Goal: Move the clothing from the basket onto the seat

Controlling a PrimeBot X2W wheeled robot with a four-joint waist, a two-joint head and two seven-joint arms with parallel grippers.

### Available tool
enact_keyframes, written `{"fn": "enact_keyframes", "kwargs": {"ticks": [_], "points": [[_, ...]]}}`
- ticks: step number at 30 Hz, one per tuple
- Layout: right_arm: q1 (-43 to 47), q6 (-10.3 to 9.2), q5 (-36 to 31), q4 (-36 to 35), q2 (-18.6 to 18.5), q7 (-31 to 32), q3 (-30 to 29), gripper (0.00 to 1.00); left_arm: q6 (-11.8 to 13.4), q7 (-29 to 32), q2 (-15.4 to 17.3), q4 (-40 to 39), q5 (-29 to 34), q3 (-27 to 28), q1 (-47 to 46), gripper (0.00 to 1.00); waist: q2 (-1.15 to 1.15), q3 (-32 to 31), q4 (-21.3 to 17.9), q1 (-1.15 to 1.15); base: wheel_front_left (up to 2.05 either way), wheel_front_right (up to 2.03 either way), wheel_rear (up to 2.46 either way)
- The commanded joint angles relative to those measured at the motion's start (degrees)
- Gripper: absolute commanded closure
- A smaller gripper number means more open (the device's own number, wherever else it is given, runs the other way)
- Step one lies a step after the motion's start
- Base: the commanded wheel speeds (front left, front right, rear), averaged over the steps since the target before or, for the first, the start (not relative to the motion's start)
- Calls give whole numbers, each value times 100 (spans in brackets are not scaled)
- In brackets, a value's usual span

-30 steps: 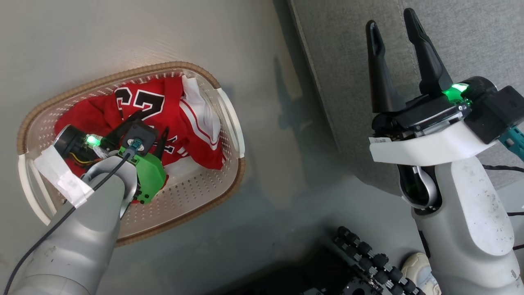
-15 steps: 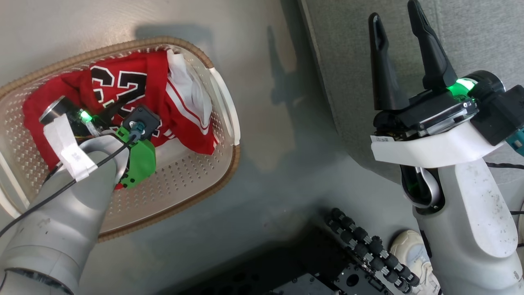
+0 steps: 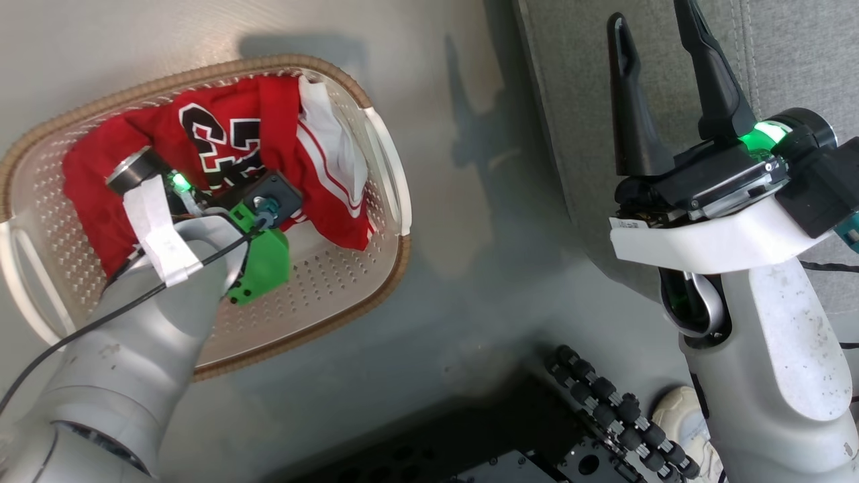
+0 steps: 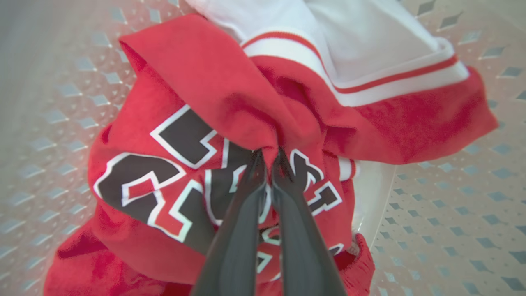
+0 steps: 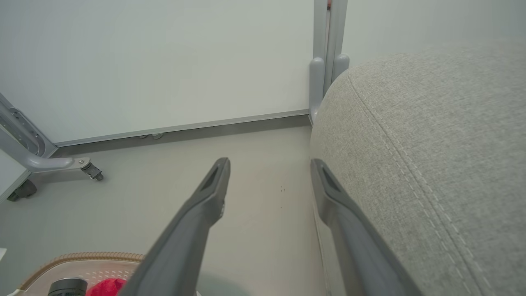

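One grey floor [image 3: 456,282], white wall [image 5: 164,61], seat [image 5: 431,144] at rt

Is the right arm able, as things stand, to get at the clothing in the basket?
Probably not: the right gripper stands open beside the seat, apart from the basket, and the left gripper, shut on the jersey, is in the way.

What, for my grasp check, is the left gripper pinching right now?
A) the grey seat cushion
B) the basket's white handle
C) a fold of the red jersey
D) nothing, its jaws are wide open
C: in the left wrist view, the left gripper has its two fingers together on a bunched fold of the red jersey inside the basket.
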Motion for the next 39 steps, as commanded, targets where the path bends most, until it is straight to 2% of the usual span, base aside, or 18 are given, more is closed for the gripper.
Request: {"fn": "enact_keyframes", "kwargs": {"ticks": [1, 6, 17, 29, 39], "points": [[-54, -2, -29, 13, -15, -10, -11, 0, -13, -62, -52, -10, -72, -50, -8, 100, 0, -172, 89, 0, 0, 0, 0], [26, -2, -97, 100, -15, -10, -57, 0, -13, -100, -177, -247, -393, -145, 136, 100, 0, -557, 276, 0, 0, 0, 0], [344, -2, -383, 370, -17, -10, -214, 0, -13, -99, -213, -1524, -973, -11, 723, 100, 0, -1609, 813, 0, 0, 0, 0], [949, -2, -609, 642, -20, -10, -387, 0, 86, -100, -240, -2960, -1176, 766, 1850, 100, 0, -2893, 1300, 0, 0, 0, 0], [1520, -2, -737, 781, -19, -10, -564, 0, 74, -100, -338, -4365, -989, 1618, 2617, 100, 0, -3754, 1603, 0, 0, 0, 0]]}}
